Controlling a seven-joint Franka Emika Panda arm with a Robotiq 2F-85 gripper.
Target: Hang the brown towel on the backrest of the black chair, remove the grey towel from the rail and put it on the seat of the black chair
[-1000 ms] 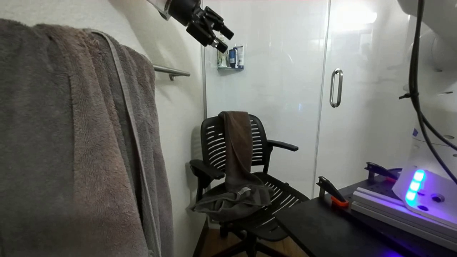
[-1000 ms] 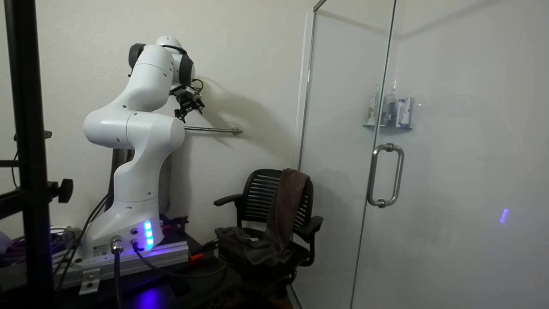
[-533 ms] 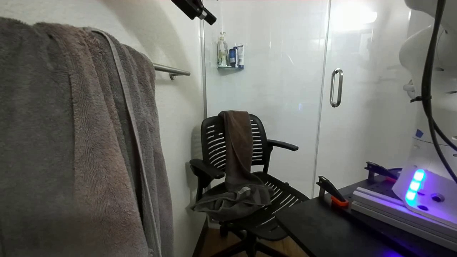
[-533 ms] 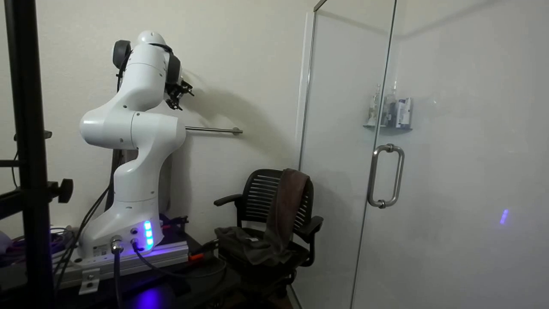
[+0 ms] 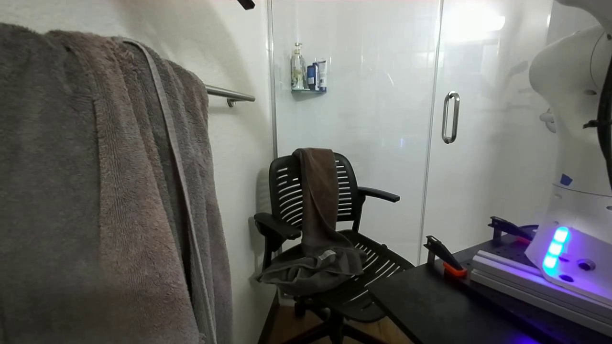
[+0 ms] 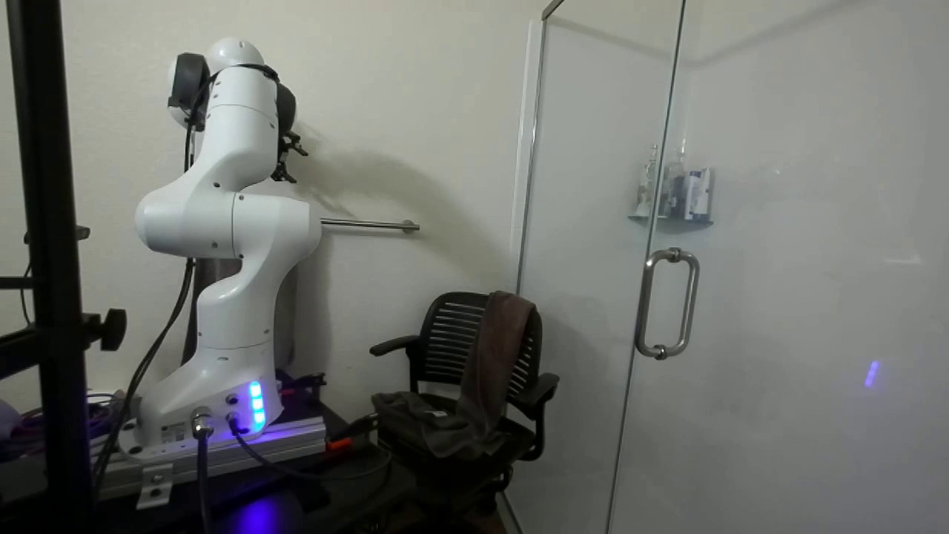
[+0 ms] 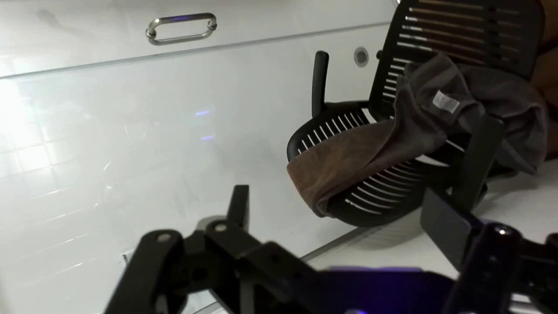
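Note:
The brown towel point(image 5: 319, 191) hangs over the backrest point(image 5: 287, 196) of the black chair point(image 5: 277, 228). It also shows in an exterior view point(image 6: 498, 341) and in the wrist view point(image 7: 344, 157). Its lower end meets a dark grey rumpled cloth point(image 5: 311, 277) on the seat point(image 5: 382, 267); I cannot tell whether they are one piece. The grey towel point(image 5: 129, 191) hangs in thick folds over the rail point(image 5: 234, 95), whose far end is bare. My gripper point(image 7: 342, 213) is open and empty, high above the rail in an exterior view point(image 6: 293, 165), away from both towels.
A black table point(image 5: 406, 296) carries the robot base and clamps point(image 5: 442, 255) beside the chair. A glass shower door with a handle point(image 5: 450, 117) and a shelf of bottles point(image 5: 310, 76) stand behind. A black stand point(image 6: 52, 297) is at an exterior view's left edge.
My gripper has moved up and to the left in both exterior views, and only a fingertip still shows in one of them. The towels and the chair have not moved.

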